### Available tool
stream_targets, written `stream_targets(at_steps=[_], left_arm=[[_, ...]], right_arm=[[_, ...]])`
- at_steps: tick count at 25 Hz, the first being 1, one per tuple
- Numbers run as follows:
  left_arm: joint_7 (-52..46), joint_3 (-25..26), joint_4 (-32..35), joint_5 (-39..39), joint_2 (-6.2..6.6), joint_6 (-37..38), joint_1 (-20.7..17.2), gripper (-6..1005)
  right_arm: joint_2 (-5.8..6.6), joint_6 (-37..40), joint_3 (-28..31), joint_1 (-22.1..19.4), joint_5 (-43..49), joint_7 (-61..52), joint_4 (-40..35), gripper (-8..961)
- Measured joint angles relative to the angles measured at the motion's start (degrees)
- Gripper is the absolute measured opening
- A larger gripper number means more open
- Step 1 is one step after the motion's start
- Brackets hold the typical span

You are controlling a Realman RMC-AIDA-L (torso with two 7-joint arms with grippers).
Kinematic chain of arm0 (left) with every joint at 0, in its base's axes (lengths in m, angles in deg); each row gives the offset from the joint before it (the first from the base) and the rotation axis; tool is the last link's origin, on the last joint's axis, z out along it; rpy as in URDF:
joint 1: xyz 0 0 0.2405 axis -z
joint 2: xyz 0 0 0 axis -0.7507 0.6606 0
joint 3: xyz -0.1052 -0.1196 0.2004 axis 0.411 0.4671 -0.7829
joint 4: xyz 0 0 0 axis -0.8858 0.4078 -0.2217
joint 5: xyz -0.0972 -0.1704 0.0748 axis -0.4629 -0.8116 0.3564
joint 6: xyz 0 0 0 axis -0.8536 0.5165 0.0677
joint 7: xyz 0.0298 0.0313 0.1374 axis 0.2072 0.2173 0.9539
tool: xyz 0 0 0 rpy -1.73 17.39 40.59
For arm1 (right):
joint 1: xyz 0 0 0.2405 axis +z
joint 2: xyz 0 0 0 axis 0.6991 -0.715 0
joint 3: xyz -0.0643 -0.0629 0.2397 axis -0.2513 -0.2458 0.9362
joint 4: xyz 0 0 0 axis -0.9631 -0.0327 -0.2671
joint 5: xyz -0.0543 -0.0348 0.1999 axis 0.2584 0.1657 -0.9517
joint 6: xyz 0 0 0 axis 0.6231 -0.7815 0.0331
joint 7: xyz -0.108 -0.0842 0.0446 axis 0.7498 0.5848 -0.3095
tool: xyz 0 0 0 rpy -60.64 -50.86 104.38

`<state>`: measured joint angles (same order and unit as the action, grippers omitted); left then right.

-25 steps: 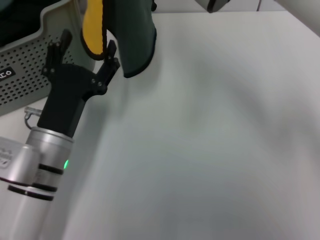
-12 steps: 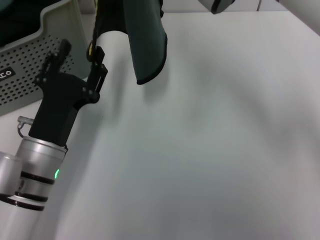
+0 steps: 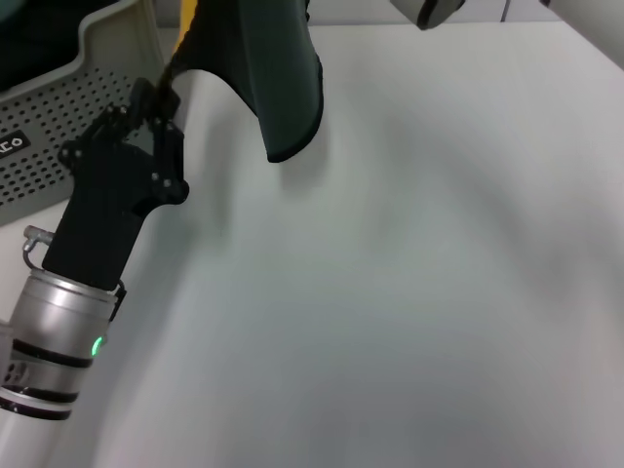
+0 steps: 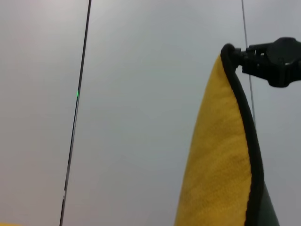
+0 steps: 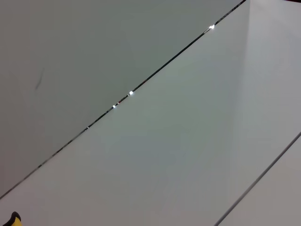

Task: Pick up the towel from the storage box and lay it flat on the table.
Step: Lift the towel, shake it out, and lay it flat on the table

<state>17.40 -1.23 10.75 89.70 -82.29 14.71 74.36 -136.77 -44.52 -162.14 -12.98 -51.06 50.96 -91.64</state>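
Note:
The towel [image 3: 278,78] hangs above the table [image 3: 409,292], its dark green-grey side facing me and a strip of yellow [image 3: 185,15] at its top left. My left gripper [image 3: 159,97] is at the towel's lower left corner, beside the storage box [image 3: 58,127], with its fingers closing around the black edge. In the left wrist view the yellow side [image 4: 216,165] rises to a top corner clamped by my right gripper [image 4: 235,54]. In the head view only part of the right arm [image 3: 429,10] shows, at the top edge.
The storage box stands at the far left with its black label [image 3: 10,144] facing me. The white tabletop stretches to the right and towards me. The right wrist view shows bare surface [image 5: 141,141] and a small yellow tip of the towel at the bottom left corner.
My left gripper has moved left and its fingers have gone from wide open to about half open, still closing around the towel's lower corner. The hanging towel has shifted slightly right and been pulled out sideways.

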Motion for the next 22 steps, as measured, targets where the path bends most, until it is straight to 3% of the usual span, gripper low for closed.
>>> stream_targets(at_steps=[4, 6, 9, 12, 16, 20, 22], left_arm=[[-0.12, -0.10, 0.03, -0.01, 0.00, 0.98, -0.18, 256], [-0.75, -0.28, 0.08, -0.03, 0.00, 1.19, -0.25, 34], [-2.99, -1.60, 1.03, -0.02, 0.00, 2.09, -0.25, 27], [-8.86, -6.15, 4.51, 0.03, 0.31, 5.11, -0.28, 21], [-26.69, -10.90, 15.92, -0.04, 0.66, 9.07, -2.32, 12], [-45.32, -11.52, 28.35, -0.04, 0.75, 9.89, -4.52, 10], [-49.17, -11.54, 31.35, 0.07, 0.86, 9.89, -4.83, 11]], right_arm=[[0.00, 0.00, 0.23, 0.01, 0.00, 0.04, 0.34, 10], [-0.01, 0.01, 0.32, -0.04, 0.00, 0.04, 0.56, 10], [0.01, 0.07, 0.31, -0.12, -0.07, -0.10, 1.50, 10], [0.19, -0.27, -0.53, -0.54, -0.46, -0.63, 2.40, 10], [0.46, -3.39, -3.55, -2.85, -0.52, -1.20, 2.03, 10], [0.68, -5.56, -4.95, -4.44, -2.75, -1.30, 2.20, 9], [0.97, -5.66, -5.14, -4.53, -5.45, -1.33, 3.56, 9]])
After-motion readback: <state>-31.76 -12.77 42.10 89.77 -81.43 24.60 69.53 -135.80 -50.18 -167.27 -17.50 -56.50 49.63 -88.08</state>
